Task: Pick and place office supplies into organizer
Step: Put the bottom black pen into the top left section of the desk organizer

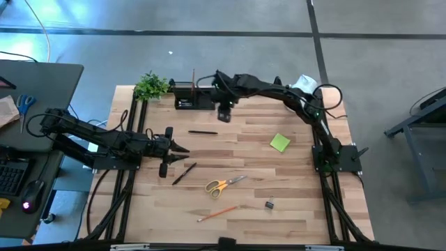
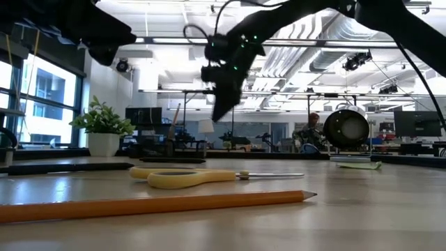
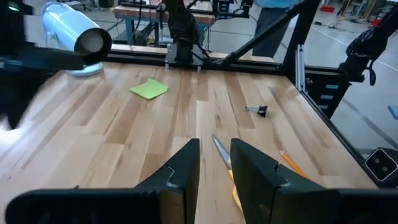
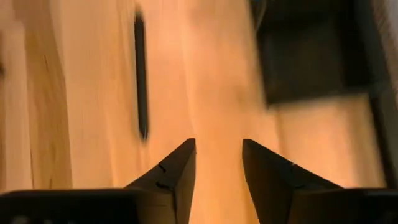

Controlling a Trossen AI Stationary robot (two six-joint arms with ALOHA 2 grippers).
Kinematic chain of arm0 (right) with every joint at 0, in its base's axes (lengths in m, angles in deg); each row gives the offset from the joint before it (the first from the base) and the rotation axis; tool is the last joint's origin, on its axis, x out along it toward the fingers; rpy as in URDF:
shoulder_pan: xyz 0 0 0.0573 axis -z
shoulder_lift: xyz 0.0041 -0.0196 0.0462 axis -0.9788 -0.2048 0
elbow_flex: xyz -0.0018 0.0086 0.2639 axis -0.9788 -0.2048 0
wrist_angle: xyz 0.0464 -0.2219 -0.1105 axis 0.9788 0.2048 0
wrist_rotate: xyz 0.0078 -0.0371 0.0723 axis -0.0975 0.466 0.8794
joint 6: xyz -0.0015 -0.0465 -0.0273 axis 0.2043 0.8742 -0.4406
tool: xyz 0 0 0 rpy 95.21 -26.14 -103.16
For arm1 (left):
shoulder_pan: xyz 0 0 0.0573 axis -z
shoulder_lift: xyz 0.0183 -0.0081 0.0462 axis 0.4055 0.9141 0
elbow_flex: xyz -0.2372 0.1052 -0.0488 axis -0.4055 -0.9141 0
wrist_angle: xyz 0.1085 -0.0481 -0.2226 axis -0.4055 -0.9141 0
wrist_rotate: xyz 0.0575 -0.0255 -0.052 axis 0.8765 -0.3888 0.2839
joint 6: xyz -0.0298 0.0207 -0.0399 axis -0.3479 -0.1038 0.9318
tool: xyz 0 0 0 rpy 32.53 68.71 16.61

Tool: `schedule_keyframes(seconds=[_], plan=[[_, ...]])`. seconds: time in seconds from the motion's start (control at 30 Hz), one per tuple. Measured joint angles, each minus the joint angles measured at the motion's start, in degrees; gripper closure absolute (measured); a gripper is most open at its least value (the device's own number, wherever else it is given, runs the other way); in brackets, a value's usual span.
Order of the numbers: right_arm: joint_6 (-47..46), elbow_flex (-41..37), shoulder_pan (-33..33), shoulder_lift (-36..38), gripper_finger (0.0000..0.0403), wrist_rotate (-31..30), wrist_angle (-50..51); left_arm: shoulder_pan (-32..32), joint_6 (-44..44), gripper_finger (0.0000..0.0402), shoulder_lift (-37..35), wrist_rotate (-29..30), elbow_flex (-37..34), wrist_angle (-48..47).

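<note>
The black organizer (image 1: 191, 97) stands at the table's far edge, with an orange pencil upright in it. My right gripper (image 1: 224, 115) hovers open just in front of it, pointing steeply down; in the right wrist view (image 4: 217, 146) nothing lies between the fingers, and a black pen (image 4: 141, 74) and the organizer (image 4: 311, 56) lie below. My left gripper (image 1: 178, 148) waits at mid-left, narrowly open and holding nothing (image 3: 214, 146). Flat on the table lie a second pen (image 1: 184, 173), yellow-handled scissors (image 1: 224, 185), a pencil (image 1: 217, 213), a green sticky-note pad (image 1: 280, 143) and a binder clip (image 1: 269, 205).
A small green plant (image 1: 151, 85) stands left of the organizer, at the far left corner. A white cylinder (image 1: 304, 84) lies at the far right. Black frame rails run along the table's left and right edges. A desk with blue-handled scissors (image 1: 25, 103) stands left of the table.
</note>
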Motion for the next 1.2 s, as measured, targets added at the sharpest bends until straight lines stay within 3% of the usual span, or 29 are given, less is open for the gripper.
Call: schedule_keyframes(seconds=[0.4,0.53,0.67,0.9,0.97,1.13,1.2], plan=[[-0.73,-12.18,-3.02,0.83,0.0342,-0.26,4.8,-0.02,1.11,0.0321,4.36,0.05,-0.02,0.95],[-2.45,-12.08,-3.23,1.71,0.0356,-1.24,11.44,-0.02,1.11,0.0321,6.26,0.05,-0.02,3.16],[-4.85,-11.5,-3.21,1.71,0.0364,1.74,16.02,-0.02,1.07,0.0321,7.41,0.05,-0.02,5.01],[-1.26,-11.5,-3.3,1.71,0.0367,6.5,16.13,-0.02,1.07,0.0321,7.56,0.03,-0.02,5.27],[-3.91,-11.48,-3.38,1.71,0.0371,3.1,14.87,-0.02,1.05,0.0321,7.56,0.02,-0.02,5.03],[-7.81,-11.44,-4.97,1.75,0.0392,-13.84,18.62,-0.02,1.09,0.0321,7.56,-0.01,-0.02,3.83],[-8.36,-11.44,-6.76,2.17,0.04,-16.09,18.06,-0.02,1.54,0.0321,7.56,-0.02,-0.02,2.99]])
